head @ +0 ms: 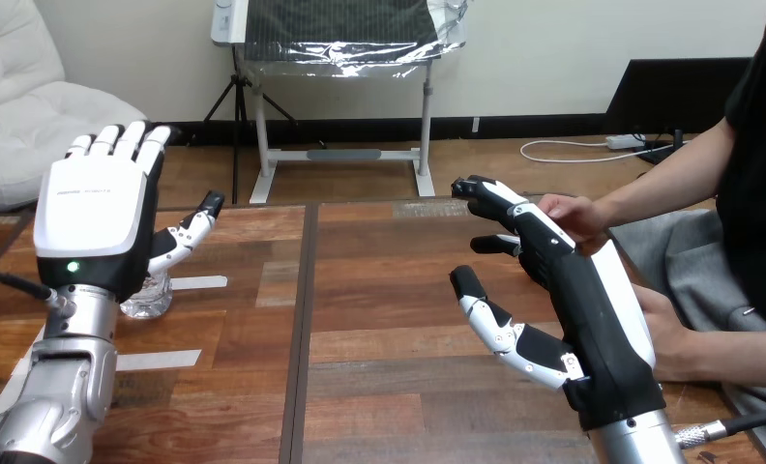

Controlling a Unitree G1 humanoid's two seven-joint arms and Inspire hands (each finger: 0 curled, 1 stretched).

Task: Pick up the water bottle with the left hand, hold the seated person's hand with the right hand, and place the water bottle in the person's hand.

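My left hand is raised at the left of the table, its back toward the camera, fingers straight up and thumb out to the right. It hides most of the clear water bottle, whose base shows on the table just below and right of the palm. My right hand reaches forward at the right with bent fingers and the thumb spread to the left. The person's hand is raised above the table's right edge beside my right fingers; whether they touch I cannot tell. Another hand of the person lies lower, behind my right palm.
Two strips of white tape lie on the wooden table near the bottle, one beside it and one closer to me. A dark seam runs front to back through the table left of its middle.
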